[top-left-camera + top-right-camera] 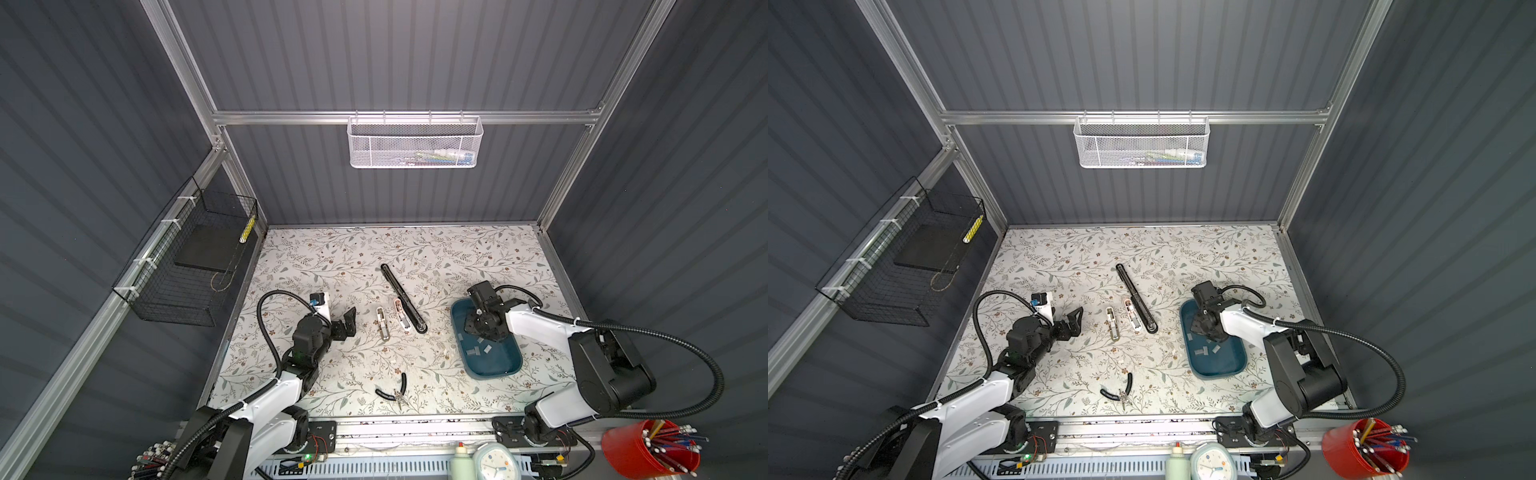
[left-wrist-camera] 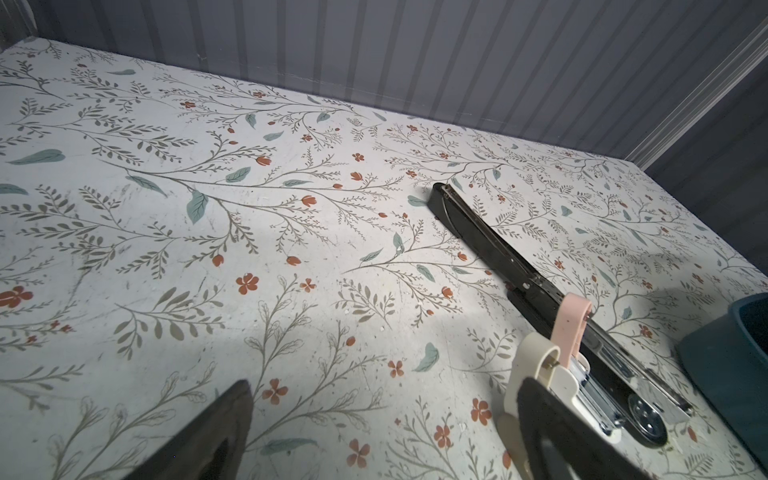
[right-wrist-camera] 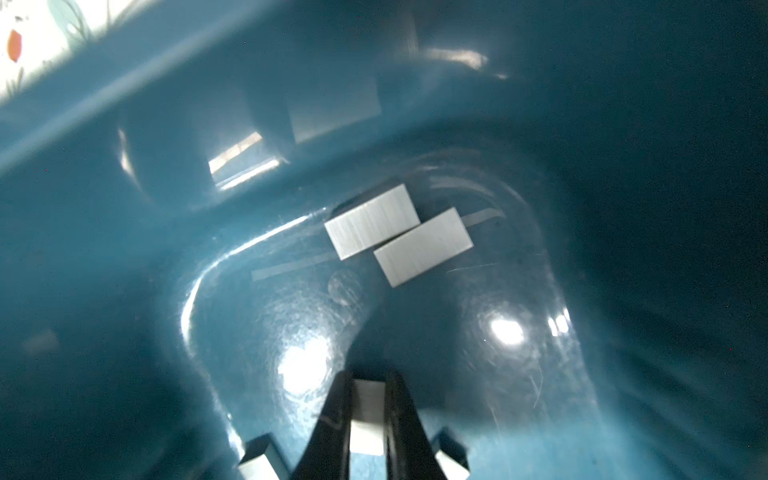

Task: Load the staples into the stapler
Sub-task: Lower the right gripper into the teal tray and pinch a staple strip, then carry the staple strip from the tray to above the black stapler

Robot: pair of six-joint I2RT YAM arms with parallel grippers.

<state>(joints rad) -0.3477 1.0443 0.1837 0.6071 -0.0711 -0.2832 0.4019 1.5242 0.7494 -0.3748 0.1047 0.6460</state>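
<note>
The long black stapler (image 1: 401,293) (image 1: 1136,297) (image 2: 490,237) lies open at an angle in the middle of the floral table. Several silver-grey staples (image 1: 473,352) (image 1: 1202,352) lie in a teal tray (image 1: 498,370) (image 1: 1221,372) to the right. My right gripper (image 1: 473,328) (image 1: 1198,328) (image 3: 368,380) is down inside the tray (image 3: 124,104), shut on one strip of staples (image 3: 366,411). Two more strips (image 3: 372,220) lie side by side ahead of it. My left gripper (image 1: 348,322) (image 1: 1073,320) (image 2: 388,386) stands open and empty, left of the stapler.
A cream mini stapler (image 1: 382,324) and a pink-and-white one (image 1: 402,316) lie between my left gripper and the black stapler. Black-handled pliers (image 1: 395,390) lie near the front edge. A black wire basket (image 1: 187,266) hangs on the left wall, a white mesh basket (image 1: 415,143) at the back.
</note>
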